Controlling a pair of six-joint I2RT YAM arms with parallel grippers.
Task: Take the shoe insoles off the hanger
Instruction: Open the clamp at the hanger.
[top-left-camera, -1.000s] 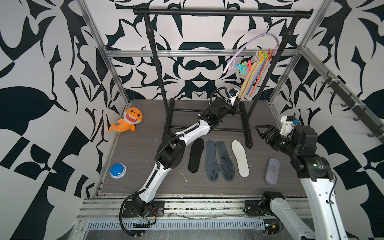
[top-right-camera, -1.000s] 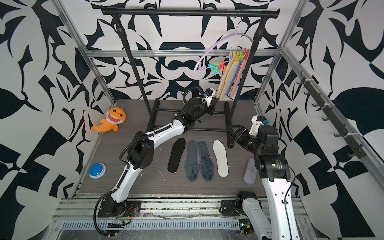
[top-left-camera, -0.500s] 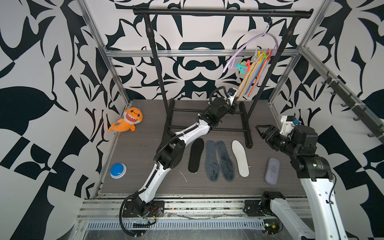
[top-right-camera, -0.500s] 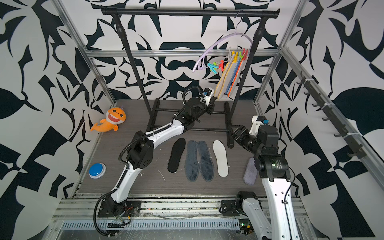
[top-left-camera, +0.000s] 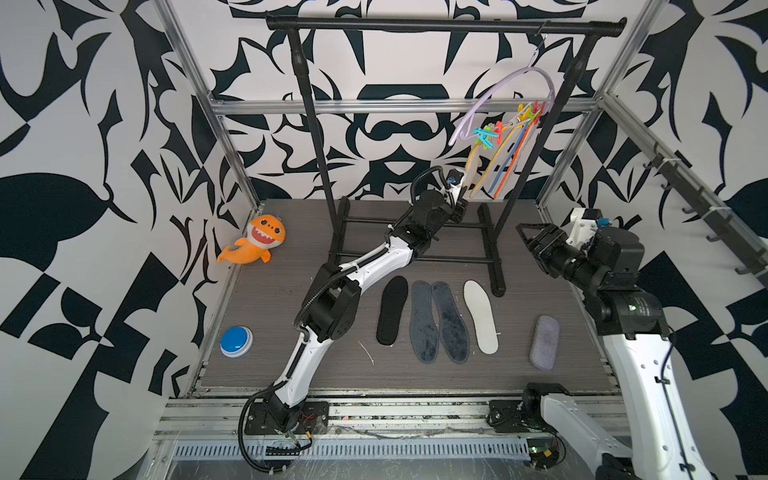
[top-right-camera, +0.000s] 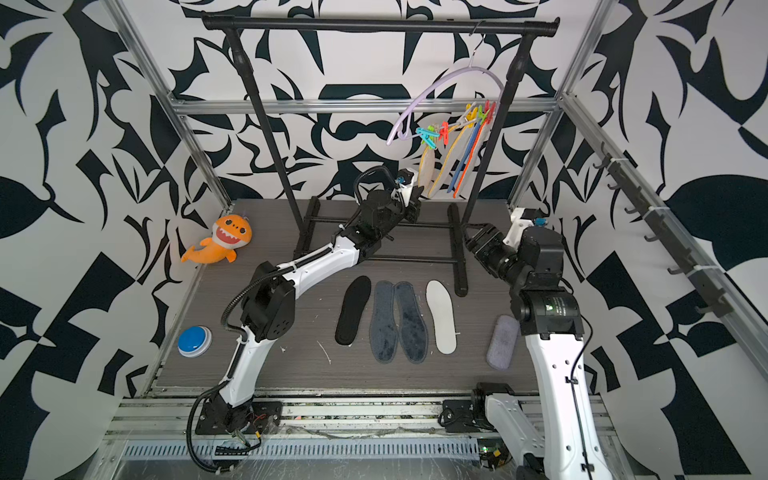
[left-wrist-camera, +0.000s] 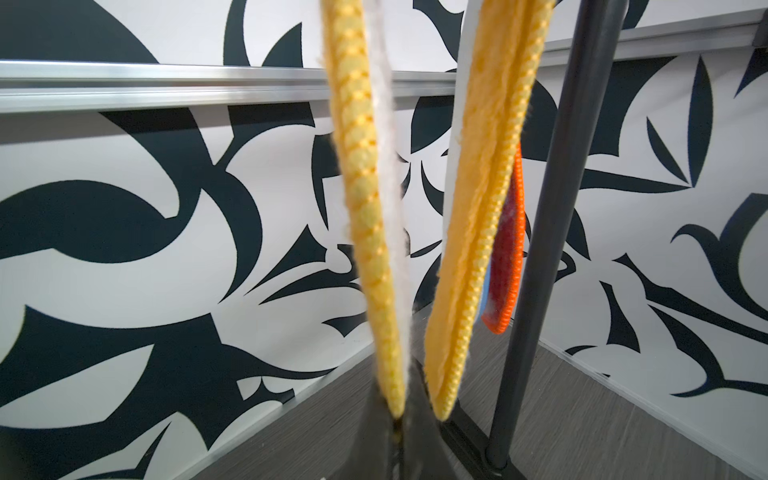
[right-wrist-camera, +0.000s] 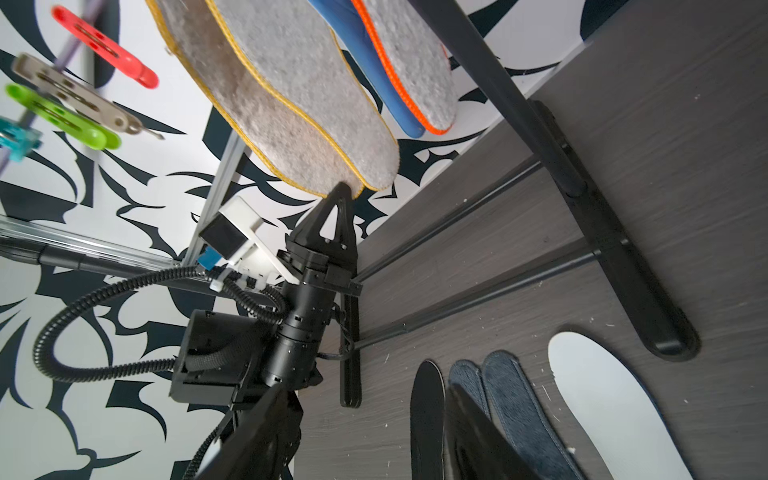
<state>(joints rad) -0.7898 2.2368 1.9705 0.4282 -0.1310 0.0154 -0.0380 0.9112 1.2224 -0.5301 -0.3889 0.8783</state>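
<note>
The lilac hanger (top-left-camera: 498, 89) hangs by its hook from the black rail (top-left-camera: 444, 25), with several shoe insoles (top-left-camera: 494, 166) clipped to its coloured pegs. My left gripper (top-left-camera: 462, 200) reaches up and is shut on the lower tip of a fuzzy yellow-edged insole (left-wrist-camera: 365, 208); a second yellow-edged one (left-wrist-camera: 482, 208) hangs beside it. The right wrist view shows that pinch (right-wrist-camera: 347, 189). On the floor lie a black insole (top-left-camera: 392, 309), two dark grey-blue ones (top-left-camera: 436, 322) and a white one (top-left-camera: 481, 316). My right gripper (top-left-camera: 524, 232) hovers open and empty at the right.
The rail's black feet and crossbars (top-left-camera: 494, 266) stand on the floor behind the laid-out insoles. A lilac-grey oblong pad (top-left-camera: 544, 341) lies at the right, an orange plush shark (top-left-camera: 257, 245) at the back left, and a blue button (top-left-camera: 235, 340) at the front left.
My left gripper's jaws have closed on the lower tip of the hanging yellow-edged insole. The right arm has shifted a little.
</note>
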